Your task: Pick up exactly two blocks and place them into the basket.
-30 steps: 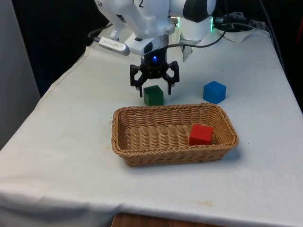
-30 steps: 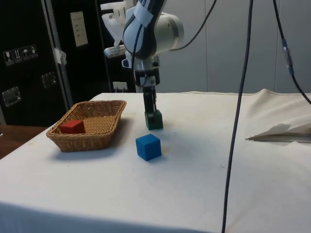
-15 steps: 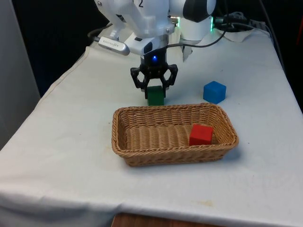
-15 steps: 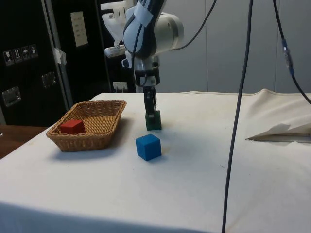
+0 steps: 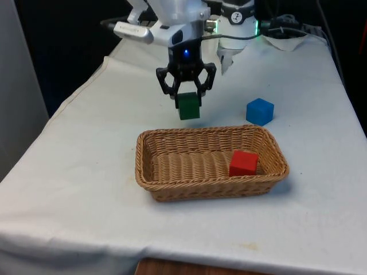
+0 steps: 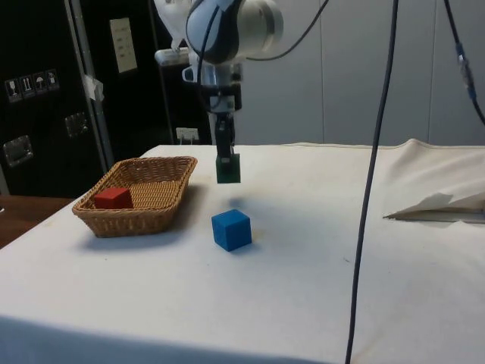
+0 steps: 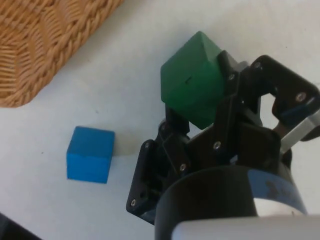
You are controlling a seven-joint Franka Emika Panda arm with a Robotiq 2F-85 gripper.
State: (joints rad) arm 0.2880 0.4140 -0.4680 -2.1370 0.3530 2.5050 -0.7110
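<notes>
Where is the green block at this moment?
The green block hangs clamped in the gripper above the cloth, just beyond the basket's far rim in the front view, with the blue block toward that view's right.

The table (image 5: 80, 172) is covered with a white cloth (image 6: 318, 303). In the front view a woven basket (image 5: 172, 183) stands on the cloth near the middle, and a blue block (image 5: 260, 111) lies on the cloth at about 1 o'clock from the basket, a little apart from it. The cloth shows some folds near its edge in the side view.
</notes>
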